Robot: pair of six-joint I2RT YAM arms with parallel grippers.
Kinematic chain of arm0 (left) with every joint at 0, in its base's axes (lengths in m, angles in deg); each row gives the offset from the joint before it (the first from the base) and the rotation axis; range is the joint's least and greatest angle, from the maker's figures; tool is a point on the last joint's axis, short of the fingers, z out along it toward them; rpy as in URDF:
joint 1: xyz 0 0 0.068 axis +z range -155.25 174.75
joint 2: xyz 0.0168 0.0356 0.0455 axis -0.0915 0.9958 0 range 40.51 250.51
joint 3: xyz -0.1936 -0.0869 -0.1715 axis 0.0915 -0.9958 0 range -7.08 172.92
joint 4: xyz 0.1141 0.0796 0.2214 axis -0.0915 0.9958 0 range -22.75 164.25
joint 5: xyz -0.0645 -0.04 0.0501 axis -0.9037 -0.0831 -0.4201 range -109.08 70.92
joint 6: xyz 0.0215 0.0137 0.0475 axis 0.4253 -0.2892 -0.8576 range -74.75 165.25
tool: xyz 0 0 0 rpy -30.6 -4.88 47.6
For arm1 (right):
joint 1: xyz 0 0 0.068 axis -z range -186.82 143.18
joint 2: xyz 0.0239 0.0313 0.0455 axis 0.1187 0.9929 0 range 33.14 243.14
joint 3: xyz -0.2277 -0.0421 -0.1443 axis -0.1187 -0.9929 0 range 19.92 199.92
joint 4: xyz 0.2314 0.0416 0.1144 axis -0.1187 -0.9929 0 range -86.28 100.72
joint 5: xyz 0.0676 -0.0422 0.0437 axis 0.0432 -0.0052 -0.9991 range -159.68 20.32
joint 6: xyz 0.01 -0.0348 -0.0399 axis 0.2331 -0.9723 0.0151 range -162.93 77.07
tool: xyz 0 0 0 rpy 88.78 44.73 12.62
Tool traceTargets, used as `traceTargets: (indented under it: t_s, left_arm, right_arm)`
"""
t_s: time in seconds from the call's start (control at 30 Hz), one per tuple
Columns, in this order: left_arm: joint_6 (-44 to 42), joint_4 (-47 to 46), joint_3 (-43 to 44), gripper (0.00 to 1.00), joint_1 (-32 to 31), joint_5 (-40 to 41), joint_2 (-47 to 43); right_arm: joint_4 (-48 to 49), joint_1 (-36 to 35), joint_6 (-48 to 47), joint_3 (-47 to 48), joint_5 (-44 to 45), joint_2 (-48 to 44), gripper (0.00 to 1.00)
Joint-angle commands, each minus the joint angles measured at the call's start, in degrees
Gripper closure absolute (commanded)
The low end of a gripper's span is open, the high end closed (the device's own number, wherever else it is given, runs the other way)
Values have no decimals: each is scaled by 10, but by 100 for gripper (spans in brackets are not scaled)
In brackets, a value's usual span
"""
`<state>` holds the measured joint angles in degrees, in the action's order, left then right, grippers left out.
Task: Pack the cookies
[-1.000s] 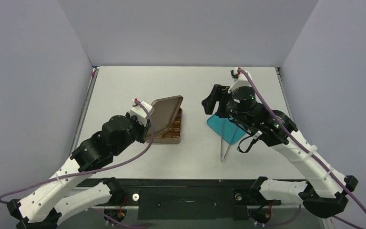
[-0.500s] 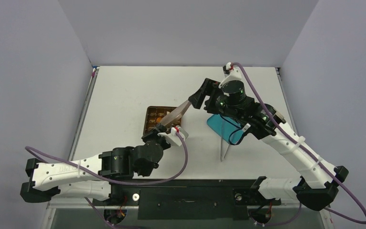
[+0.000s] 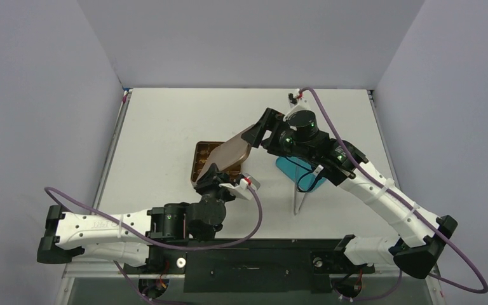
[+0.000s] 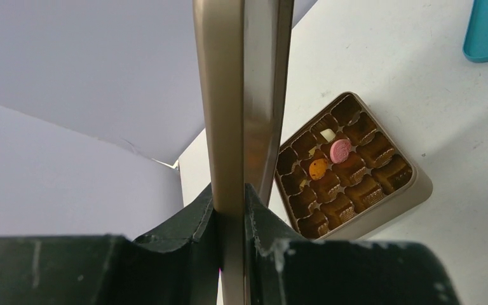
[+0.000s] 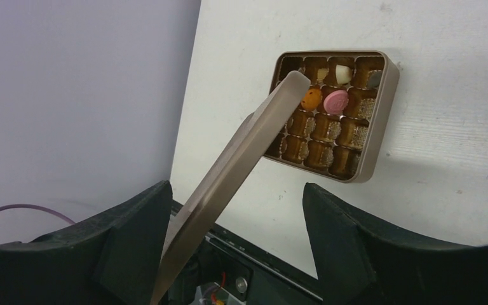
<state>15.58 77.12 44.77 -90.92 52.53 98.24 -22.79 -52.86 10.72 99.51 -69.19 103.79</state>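
**Lid poised over the partly filled tin, closing is the step in hand**

The left end effector (image 4: 230,206) is pressed together on one edge of the lid (image 4: 238,95), pinching it so the lid stands tilted on edge above the bench (image 3: 165,114). Gripping it by the rim leaves the far end free for the other arm and keeps the open tin (image 4: 387,206) below in sight. The right end effector (image 5: 235,194) is spread wide, with one finger on each side of the lid's far end. It appears to touch neither face. I judge it is lined up to take the lid or to steady it for lowering.

The cookies sit in the tin's gridded cells. The orange cookie (image 5: 311,98) and the pink cookie (image 5: 335,100) are in adjoining cells, and the cream-white cookie (image 5: 344,75) is in the row just beyond the pink one. Most other cells are empty and show only the brown liner. The teal plate (image 3: 295,170) lies near the tin, partly under the right arm.

Packing looks nearly done. The next move calls for squaring the lid over the tin. A lid that comes down tilted could catch the rim or push the tin across the bench.
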Motion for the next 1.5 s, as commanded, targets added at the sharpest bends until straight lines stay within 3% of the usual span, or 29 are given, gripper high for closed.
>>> traceTargets:
  t_s: [0.0, 0.17, 0.33, 0.47, 0.63, 0.9, 0.93, 1.13, 1.3, 1.47]
  left_arm:
    - [-17, -61, 3, 100, -12, 30, 5]
    - [-17, -67, 3, 100, -13, 29, 18]
    - [-18, -79, 3, 100, -14, 29, 29]
    - [-27, -90, 3, 100, -17, 30, 34]
    - [-23, -88, 3, 100, -18, 28, 45]
    - [54, -19, 12, 64, -19, 4, 46]
    - [66, -7, 13, 54, -18, -4, 42]
    - [128, 31, 11, 21, -19, -52, 15]
    - [179, 69, 14, 5, -15, -121, -15]
    - [267, 137, 38, 3, 38, -229, -26]
  right_arm:
    - [48, 6, 16, -3, -32, 9, 29]
    - [56, 7, 15, 5, -48, 27, 30]
    - [59, 9, 16, 10, -61, 38, 38]
    - [61, 9, 16, 11, -71, 42, 49]
    - [66, 13, 17, 8, -81, 41, 73]
    - [87, 17, 24, -2, -96, 35, 99]
    - [90, 17, 25, -3, -99, 35, 100]
    - [96, 20, 20, -11, -97, 27, 100]
    - [105, 25, 13, -33, -85, 14, 100]
    - [142, 43, 13, -77, -87, -5, 100]
